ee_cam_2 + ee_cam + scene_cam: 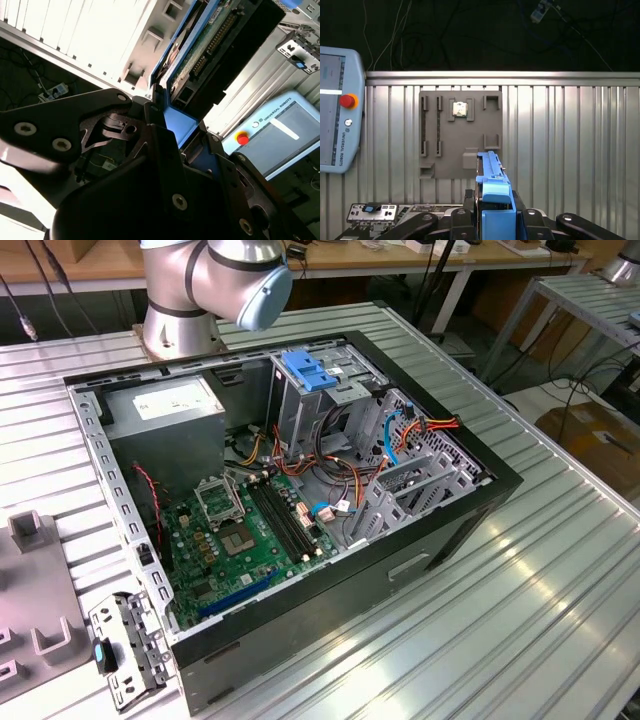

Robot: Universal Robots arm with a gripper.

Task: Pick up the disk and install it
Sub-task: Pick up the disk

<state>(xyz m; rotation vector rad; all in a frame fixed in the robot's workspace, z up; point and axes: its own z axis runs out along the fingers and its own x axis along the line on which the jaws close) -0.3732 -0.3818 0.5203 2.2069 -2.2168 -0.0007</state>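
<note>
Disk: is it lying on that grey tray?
No, in the first wrist view the gripper clamps the disk on edge, and the grey tray lies beyond it, apart.

Blue rails edge the disk [490, 172]; the motherboard [240, 540] is green.

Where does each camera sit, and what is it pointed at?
Exterior view: off the arm, looking down into the open computer case; an arm joint shows.
First wrist view: on the arm, looking past claw and disk onto a grey tray.
Second wrist view: on the arm, facing the disk's circuit side; claw shows.
Both wrist views share the control tablet.
</note>
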